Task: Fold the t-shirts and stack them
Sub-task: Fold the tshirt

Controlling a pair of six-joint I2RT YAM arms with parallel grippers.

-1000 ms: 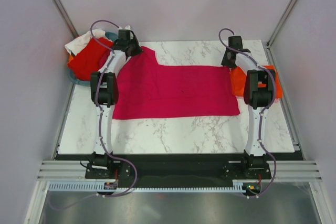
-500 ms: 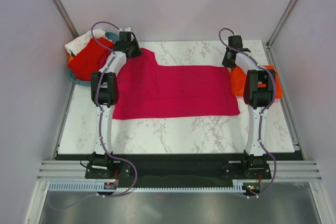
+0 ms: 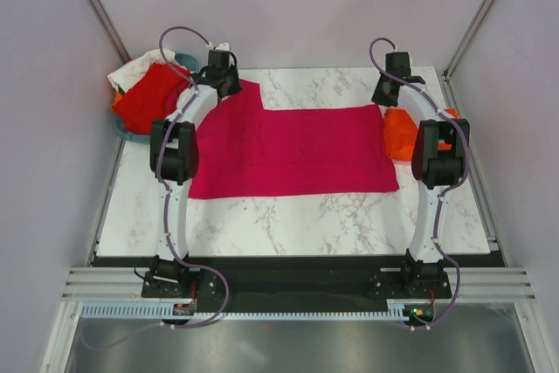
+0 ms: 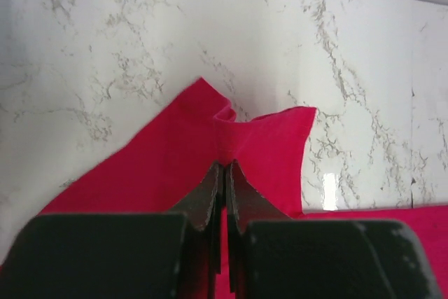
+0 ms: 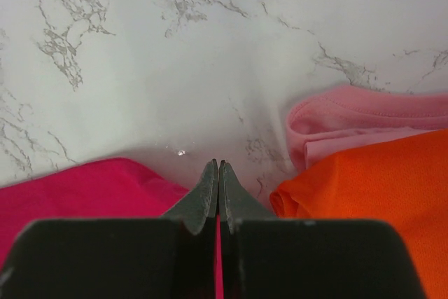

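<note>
Left fingers (image 4: 208,194) are pinched tight on a bunched corner of the magenta t-shirt (image 3: 297,150) at its 10 o'clock. The right fingers (image 5: 204,197) are closed on its edge at 2 o'clock. The shirt lies spread across the middle of the table (image 3: 288,216). An orange t-shirt (image 3: 400,133) sits at its 3 o'clock. A red t-shirt (image 3: 148,98) and a white t-shirt (image 3: 131,70) are heaped in the teal basket (image 3: 131,135) at 10 o'clock.

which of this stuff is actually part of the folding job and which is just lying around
Part of the job:
- magenta t-shirt, pinched by left gripper and right gripper
- orange t-shirt, pale pink garment next to it
- red t-shirt and white t-shirt, heaped on the basket

Just lying about:
- teal basket
- marble table
</note>
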